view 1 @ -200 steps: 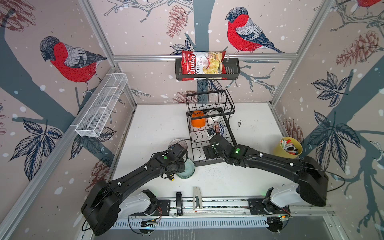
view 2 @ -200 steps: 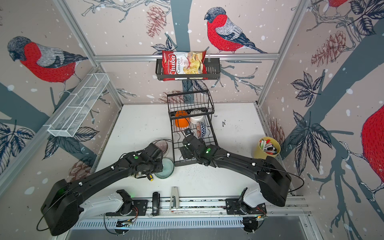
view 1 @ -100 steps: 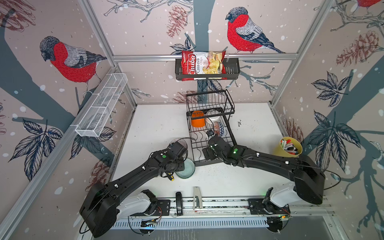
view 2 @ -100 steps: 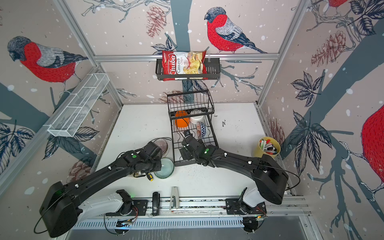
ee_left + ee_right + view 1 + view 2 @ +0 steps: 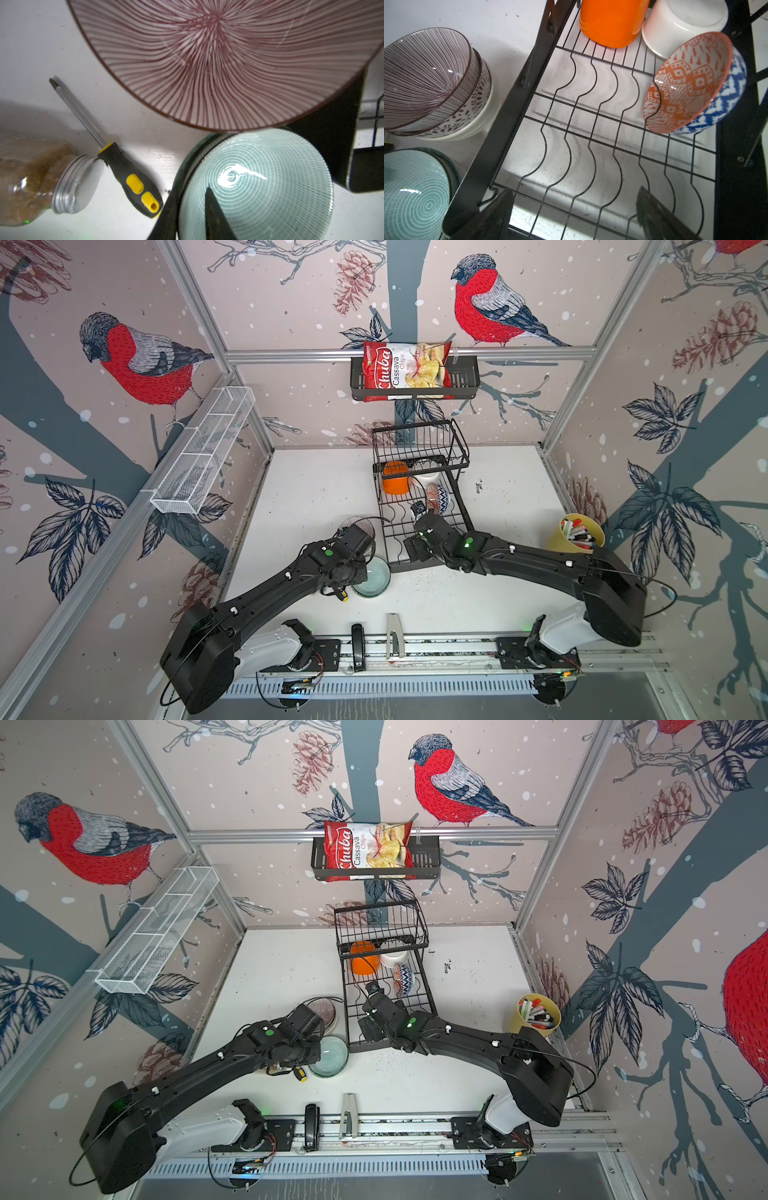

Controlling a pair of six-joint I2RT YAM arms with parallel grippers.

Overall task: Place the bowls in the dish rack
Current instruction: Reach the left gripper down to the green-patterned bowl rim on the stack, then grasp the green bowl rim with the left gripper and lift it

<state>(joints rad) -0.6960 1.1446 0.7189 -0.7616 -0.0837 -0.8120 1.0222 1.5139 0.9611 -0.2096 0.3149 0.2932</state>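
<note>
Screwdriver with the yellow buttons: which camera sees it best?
The left wrist view: the whole screwdriver lies in plain sight on the table beside a jar. In both top views only its yellow-tipped end peeks from under the left arm. The right wrist view misses it.

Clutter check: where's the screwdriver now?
The screwdriver lies flat on the table between the tipped jar and the pale green bowl in the left wrist view; left of centre in both top views.

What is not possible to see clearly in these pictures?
- Left gripper: grip on the green bowl rim unclear; left wrist view's edge cuts it off.
- Stack under the striped bowl: bowl count; nesting hides lower ones, right wrist view.
- Jar: contents blurred, cut by edge, left wrist view.
</note>
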